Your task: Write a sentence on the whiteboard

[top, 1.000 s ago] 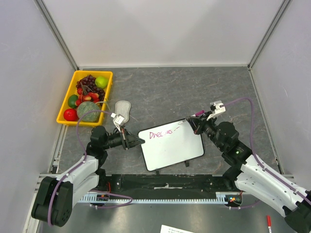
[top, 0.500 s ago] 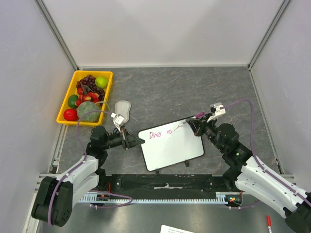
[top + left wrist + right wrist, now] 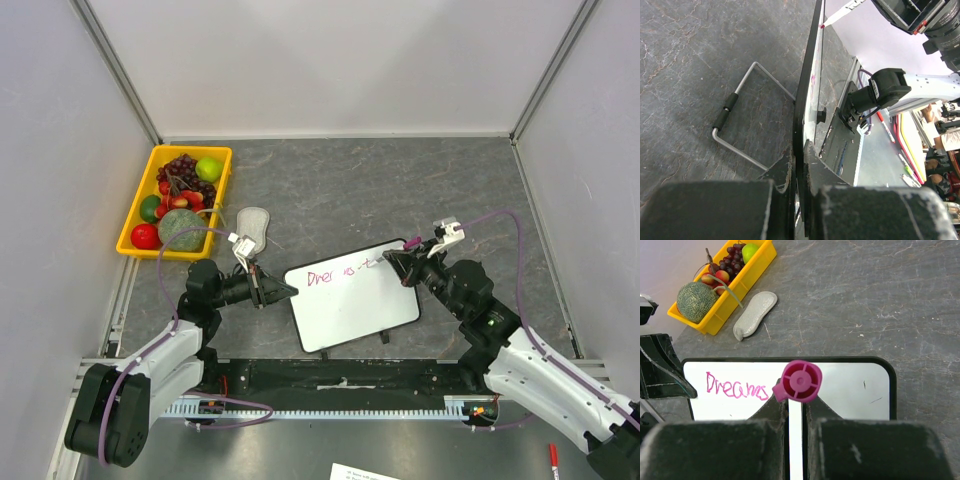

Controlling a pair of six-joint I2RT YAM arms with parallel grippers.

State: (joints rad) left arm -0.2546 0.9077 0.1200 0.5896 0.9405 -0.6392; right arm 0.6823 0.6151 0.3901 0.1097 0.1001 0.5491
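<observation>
Top external view: my left gripper (image 3: pixel 284 291) is clamped on the near-left edge of the whiteboard (image 3: pixel 355 305), which lies skewed between my two sets of jaws. On the left wrist camera I see both fingers (image 3: pixel 782 172) pressed onto the black frame from either side. The board runs edge-on straight ahead of them, and its wire stand (image 3: pixel 737 97) is folded out on the table (image 3: pixel 685 60) to the left of the jaws.

My right gripper (image 3: pixel 400 262) sits at the board's far-right corner, jaws pinched on the marker (image 3: pixel 800 381). On the right wrist camera the marker's magenta end stands just ahead of the fingertips and hides its own tip. On the left wrist view the pink tip looks to be against the board face.

I can read the sentence (image 3: pixel 736 386) as far as "Dreams", to the left of the right jaws and ending just beside the marker. From above, further strokes run toward those jaws, too small to read.

Beyond the left jaws lie a grey eraser pad (image 3: pixel 253 224) and, farther out, a yellow fruit bin (image 3: pixel 190 150).
</observation>
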